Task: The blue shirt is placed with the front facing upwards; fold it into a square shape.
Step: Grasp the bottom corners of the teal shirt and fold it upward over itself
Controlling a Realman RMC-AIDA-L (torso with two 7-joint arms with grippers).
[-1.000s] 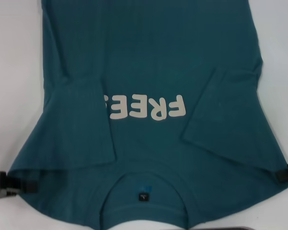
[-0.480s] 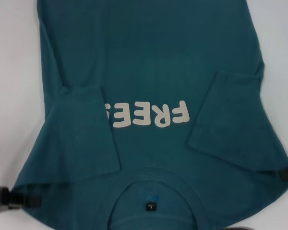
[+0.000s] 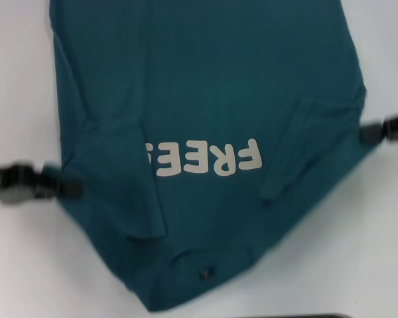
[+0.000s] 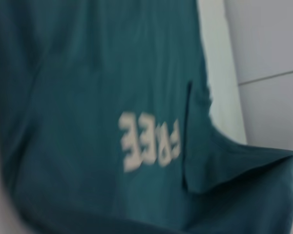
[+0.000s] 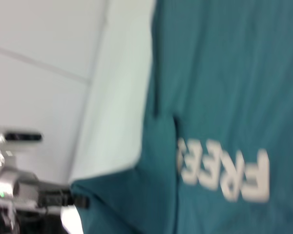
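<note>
Blue shirt (image 3: 205, 86): sleeves folded in; left hand (image 3: 65, 185) and right hand (image 3: 368, 134) each pinching a shoulder edge, lengthwise fold unfinished.

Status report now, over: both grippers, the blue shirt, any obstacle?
Left gripper and right gripper shut on the blue shirt edges, collar end lifted. Both sleeves folded in, lettering up. No obstacle seen on the table.

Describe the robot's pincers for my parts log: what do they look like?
Both are black and blocky in the head view: the left pincer and the right pincer. The right wrist view shows the left arm with silvery metal parts behind a black tip. No markings are readable.
</note>
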